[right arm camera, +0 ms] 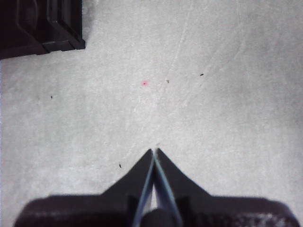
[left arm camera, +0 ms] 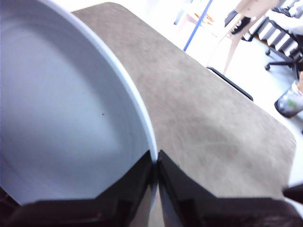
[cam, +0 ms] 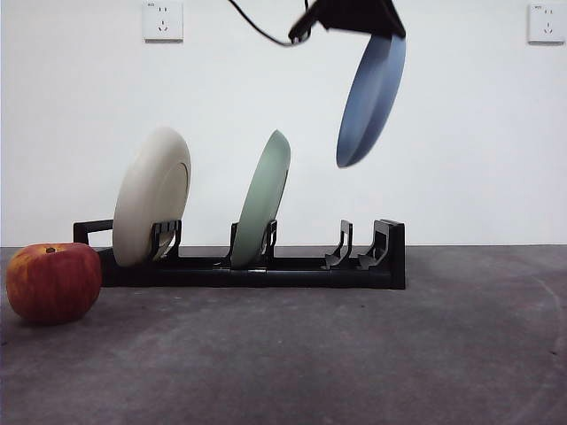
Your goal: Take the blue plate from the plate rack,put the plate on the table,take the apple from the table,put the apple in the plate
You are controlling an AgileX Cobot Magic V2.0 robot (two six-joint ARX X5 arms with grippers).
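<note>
My left gripper (cam: 359, 19) hangs from the top of the front view and is shut on the rim of the blue plate (cam: 372, 97). The plate is tilted on edge in the air, well above the right end of the black plate rack (cam: 266, 270). In the left wrist view the jaws (left arm camera: 156, 158) pinch the plate's rim (left arm camera: 61, 118) over the table (left arm camera: 203, 118). The red apple (cam: 53, 282) lies on the table (cam: 354, 354) at the far left, next to the rack's left end. My right gripper (right arm camera: 155, 152) is shut and empty above bare table (right arm camera: 189, 94).
A cream-white plate (cam: 151, 195) and a pale green plate (cam: 263, 199) stand in the rack's left and middle slots. The two right slots (cam: 363, 243) hold nothing. A corner of the rack (right arm camera: 38, 23) shows in the right wrist view.
</note>
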